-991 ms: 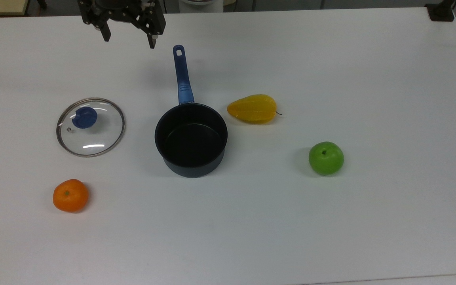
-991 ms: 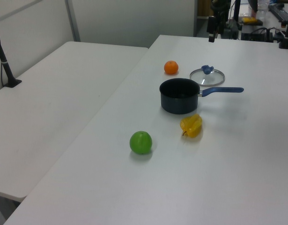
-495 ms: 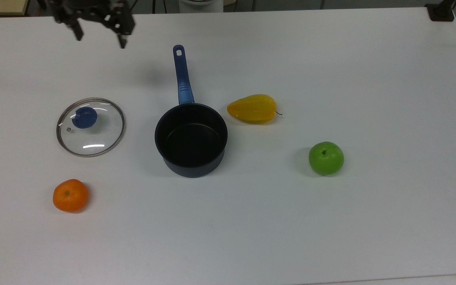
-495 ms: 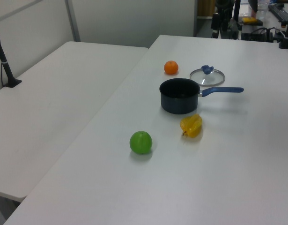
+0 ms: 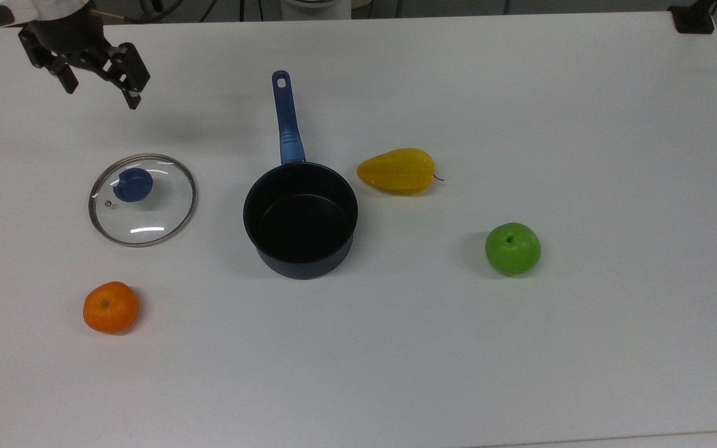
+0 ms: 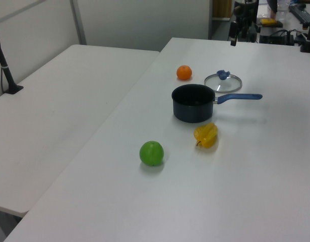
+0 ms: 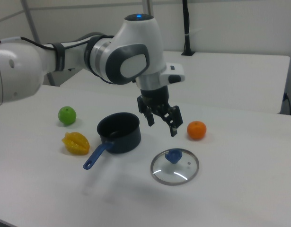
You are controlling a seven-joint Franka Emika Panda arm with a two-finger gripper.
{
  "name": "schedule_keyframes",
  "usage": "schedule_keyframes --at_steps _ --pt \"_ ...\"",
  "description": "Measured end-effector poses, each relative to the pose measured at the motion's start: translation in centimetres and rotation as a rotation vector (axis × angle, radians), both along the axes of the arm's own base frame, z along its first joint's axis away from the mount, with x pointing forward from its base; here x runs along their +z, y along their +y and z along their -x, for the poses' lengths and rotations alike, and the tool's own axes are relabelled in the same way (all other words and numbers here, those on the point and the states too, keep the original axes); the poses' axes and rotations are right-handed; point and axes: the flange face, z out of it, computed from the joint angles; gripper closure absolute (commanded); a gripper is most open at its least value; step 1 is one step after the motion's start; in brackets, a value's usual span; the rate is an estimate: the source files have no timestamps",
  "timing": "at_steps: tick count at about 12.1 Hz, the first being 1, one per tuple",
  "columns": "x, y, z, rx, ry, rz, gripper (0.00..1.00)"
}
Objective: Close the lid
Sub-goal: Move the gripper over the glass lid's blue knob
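Since a second ago, we see the gripper [image 5: 102, 93] travel toward the top view's left along the far edge of the table [image 5: 520, 348], from a spot near the pan handle's end to one beyond the lid [image 5: 142, 200]. Nothing else on the table shifts.

We find the jaws spread open and empty, pointing downward, hanging in the air above the white surface. In the right view the gripper [image 7: 162, 125] sits high up on the near side of the lid [image 7: 175, 166], clear of its blue knob [image 7: 173, 155], with the white arm [image 7: 88, 54] reaching in from the right view's left.

We see the lid lying flat on the table, knob up, well apart from the pan [image 5: 300, 219]. In the top view it rests to the left of the pan, with its metal rim touching nothing. The pan stands upright and uncovered, its dark inside bare, its blue handle [image 5: 286, 118] pointing toward the far edge.

We count three pieces of fruit around them. An orange [image 5: 111, 307] lies near the lid, on the side toward the top view's bottom. A yellow star fruit [image 5: 398, 170] lies just beside the pan on the top view's right, and a green apple [image 5: 513, 248] sits farther out on that side. In the left view the lid [image 6: 223, 81] lies beyond the pan [image 6: 193, 103].
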Motion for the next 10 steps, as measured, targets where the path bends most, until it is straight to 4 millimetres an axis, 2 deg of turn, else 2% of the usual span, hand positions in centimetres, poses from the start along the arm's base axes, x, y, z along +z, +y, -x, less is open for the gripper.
schedule_keyframes --at_steps 5,8,10 --pt "-1.8 -4.5 0.2 -0.033 -0.037 0.019 0.00" --pt "-4.3 -4.8 -0.7 -0.029 -0.038 0.022 0.00" --pt "-7.1 -4.6 -1.5 -0.020 -0.023 0.016 0.00"
